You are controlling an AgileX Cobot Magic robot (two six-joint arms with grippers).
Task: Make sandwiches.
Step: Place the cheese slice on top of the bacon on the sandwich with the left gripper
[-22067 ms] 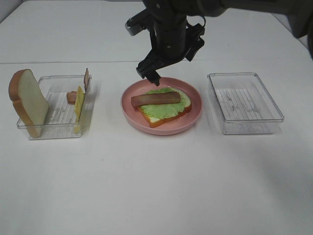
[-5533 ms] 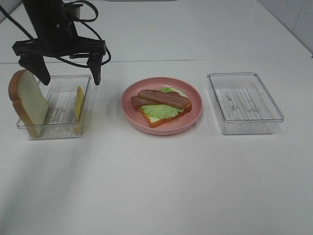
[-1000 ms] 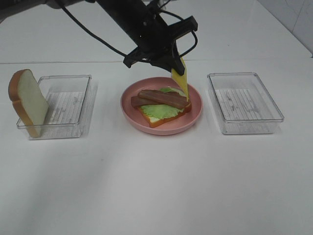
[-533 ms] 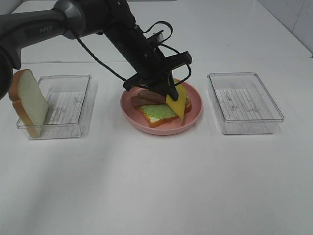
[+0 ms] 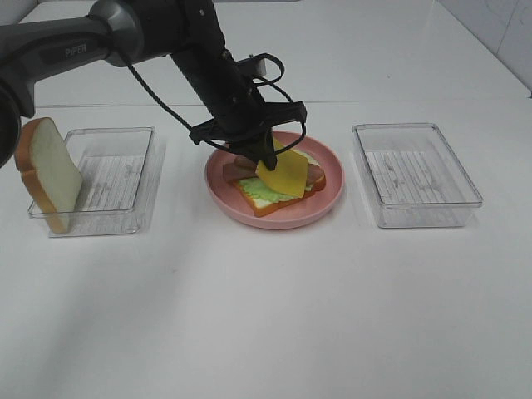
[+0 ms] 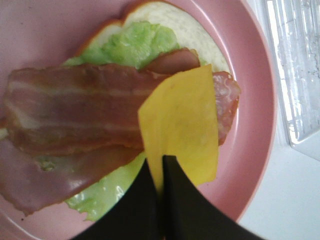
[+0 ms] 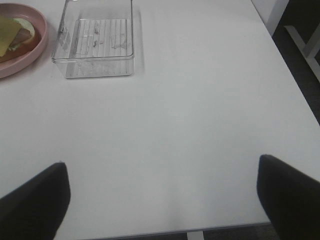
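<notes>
The open sandwich sits on a pink plate [image 5: 219,188]: one toast slice [image 5: 264,204], green lettuce [image 5: 259,189] and bacon strips [image 5: 238,166]. My left gripper [image 5: 268,158] reaches across to the plate and is shut on one edge of a yellow cheese slice [image 5: 288,173], which lies tilted over the bacon. In the left wrist view the shut fingers [image 6: 170,200] pinch the cheese [image 6: 182,122] above the bacon [image 6: 75,107], lettuce [image 6: 132,45] and toast [image 6: 187,27]. A second toast slice [image 5: 46,170] leans on the left tray. My right gripper [image 7: 161,162] is open and empty over bare table, out of the high view.
A clear tray [image 5: 108,179] stands left of the plate, with the toast slice leaning at its left end. Another clear tray [image 5: 416,174] stands right of the plate and also shows in the right wrist view [image 7: 95,42]. The table's right edge [image 7: 295,85] is near my right gripper.
My left gripper has come down and shifted left over the plate. The cheese slice, hanging upright a second ago, now lies over the bacon.
</notes>
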